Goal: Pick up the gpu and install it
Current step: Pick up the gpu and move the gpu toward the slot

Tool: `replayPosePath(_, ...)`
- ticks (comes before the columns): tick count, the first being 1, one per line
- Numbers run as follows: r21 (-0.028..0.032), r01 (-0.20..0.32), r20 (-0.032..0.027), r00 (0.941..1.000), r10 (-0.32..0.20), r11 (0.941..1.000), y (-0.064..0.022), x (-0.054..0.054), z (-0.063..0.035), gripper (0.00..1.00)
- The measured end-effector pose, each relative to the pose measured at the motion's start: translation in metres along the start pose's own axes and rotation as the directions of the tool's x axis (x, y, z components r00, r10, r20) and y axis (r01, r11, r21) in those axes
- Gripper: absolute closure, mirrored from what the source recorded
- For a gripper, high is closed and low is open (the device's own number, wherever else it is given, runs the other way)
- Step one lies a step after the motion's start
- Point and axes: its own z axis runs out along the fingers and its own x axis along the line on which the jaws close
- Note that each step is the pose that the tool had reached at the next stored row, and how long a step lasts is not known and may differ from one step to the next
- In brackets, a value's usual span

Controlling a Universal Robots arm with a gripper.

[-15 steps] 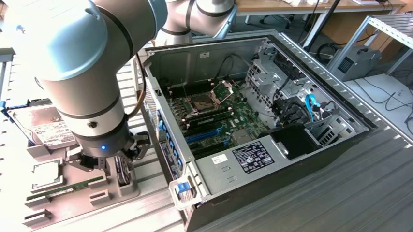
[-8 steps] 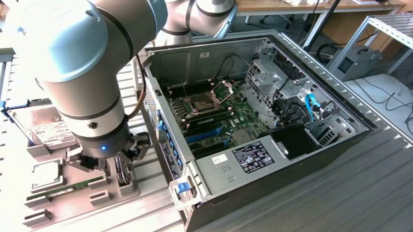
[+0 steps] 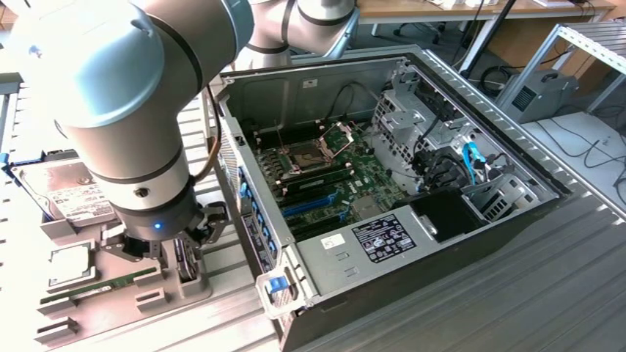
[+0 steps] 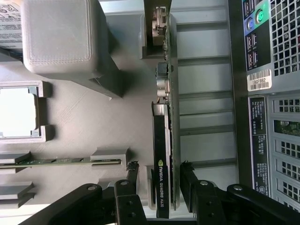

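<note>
A ribbed grey metal bench (image 3: 509,279) carries an open black computer tower case (image 3: 411,301) lying on its side, with the green motherboard (image 3: 342,176) facing up. Behind it the room holds a wooden desk (image 3: 440,9), loose cables and a grey box (image 3: 538,92).

At the exterior view's left, a grey moulded parts tray (image 4: 84,136) sits on the bench just beside the case. It holds a silver, white-labelled hard drive (image 3: 64,191), a square silver chip (image 3: 64,265) and a slim green memory stick (image 3: 102,282).

A large grey and pale blue robot arm (image 3: 117,110) reaches down over this tray. Its black end effector (image 4: 159,168) is released, with the jaws spread.

The gpu (image 4: 161,136), a thin black card seen edge-on with a white NVIDIA label, stands upright in a slot of the tray. It lies directly between the two fingertips (image 4: 132,166), which straddle one end without clamping it; one fingertip stands clearly apart, the other very near.
</note>
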Motion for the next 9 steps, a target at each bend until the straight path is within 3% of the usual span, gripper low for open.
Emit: replayPosePath(9,0.0,0.0,0.0,1.0,0.0,1.0,-0.0001,0.0001,0.0027,0.52)
